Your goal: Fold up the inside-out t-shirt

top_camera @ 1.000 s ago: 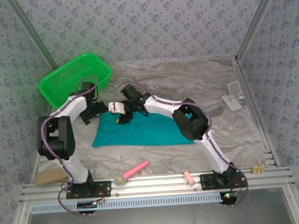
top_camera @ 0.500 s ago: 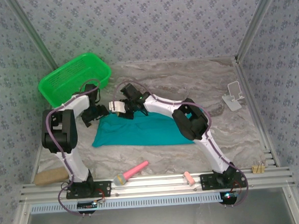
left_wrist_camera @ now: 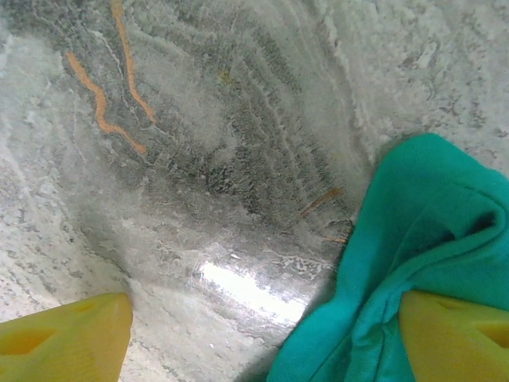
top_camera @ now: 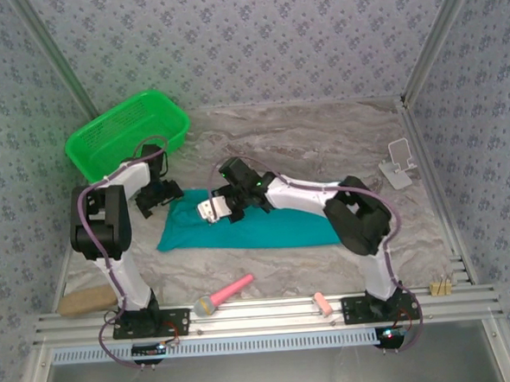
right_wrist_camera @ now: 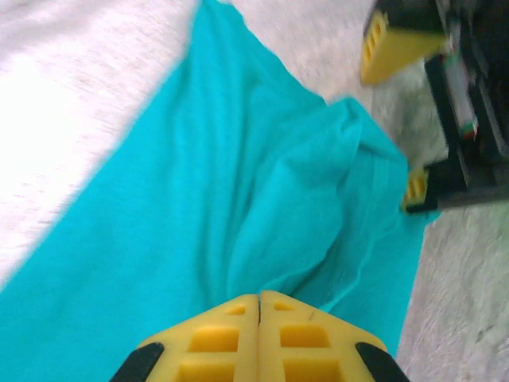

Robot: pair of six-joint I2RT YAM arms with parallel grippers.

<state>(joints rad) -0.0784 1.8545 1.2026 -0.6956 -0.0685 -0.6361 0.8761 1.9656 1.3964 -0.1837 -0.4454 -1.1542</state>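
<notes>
**NO PINCH HELD AT SHIRT'S 10 O'CLOCK CORNER; BOTH GRIPS OUTSTANDING**

Found shirt point(top_camera: 266, 229) lying low on tabletop point(top_camera: 339, 142), just toward 6 o'clock of centre, long edge running 9 to 3 o'clock. Noted right hand point(top_camera: 209, 211) clamped together on nothing, above the cloth near the 10 o'clock corner. Confirmed in its wrist view by cloth lying below the closed fingertips. Noted left hand point(top_camera: 158, 199) spread wide and holding nothing, just toward 9 o'clock of the right. Seen in its wrist view: one finger point(left_wrist_camera: 453, 334) over the cloth edge, the other over bare tabletop.

Judged step in hand: straightening this end of the shirt.

Recommended:
- Bring left hand fully onto the hem and close it before any lift.
- Catch every layer at the corner, not the top one alone.
- Raise both hands together, only enough to clear the cloth beneath.
- Keep the edge taut between them.
- Carry over slowly and lay edge on edge.
- Guard against soft cloth slipping from too small a pinch.
- Mind the close spacing of the two hands, and basket point(top_camera: 126, 130) at 10 o'clock.
</notes>
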